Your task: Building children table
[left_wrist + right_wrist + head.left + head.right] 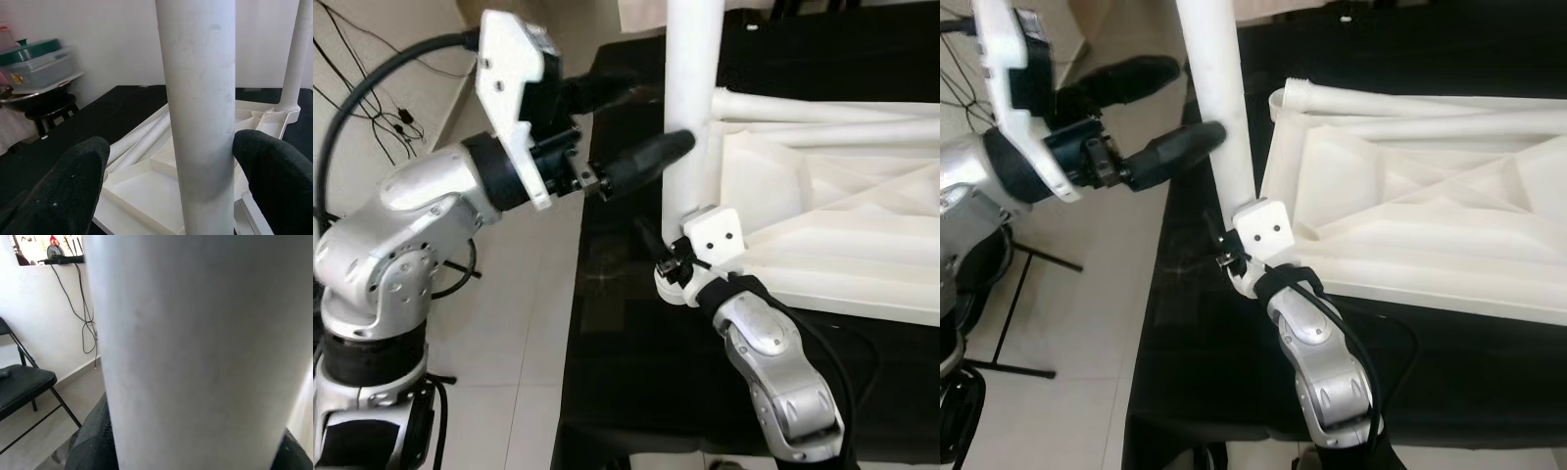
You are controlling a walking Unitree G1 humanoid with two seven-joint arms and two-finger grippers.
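From the left eye, a white table leg (693,98) stands upright at the corner of an upturned white tabletop (842,225), which lies on a black cloth (626,343). The left gripper (651,122) reaches in from the robot's left — one black finger touches the leg's side, the other lies behind and higher, so the leg sits between them. Lower down, the right gripper (668,257) meets the base of the same leg where it joins the tabletop corner; its fingers are mostly hidden behind the leg, and I cannot tell whether they are clamped.

From the right eye, the same leg (1219,108) rises from the corner, and loose white legs (1430,103) lie flat across the tabletop's underside.

In the left wrist view, the leg (198,112) runs straight up between two black fingers (274,171); one finger touches the leg, the other stands a little apart from it. Another leg (296,54) stands upright at a far corner of the tabletop. A lidded container with a green top (36,63) sits off beside a wall.

In the right wrist view, the leg (195,352) is very close, with dark finger edges at its sides, and a black folding chair (22,382) stands on the floor by a wall with hanging cables (80,298).
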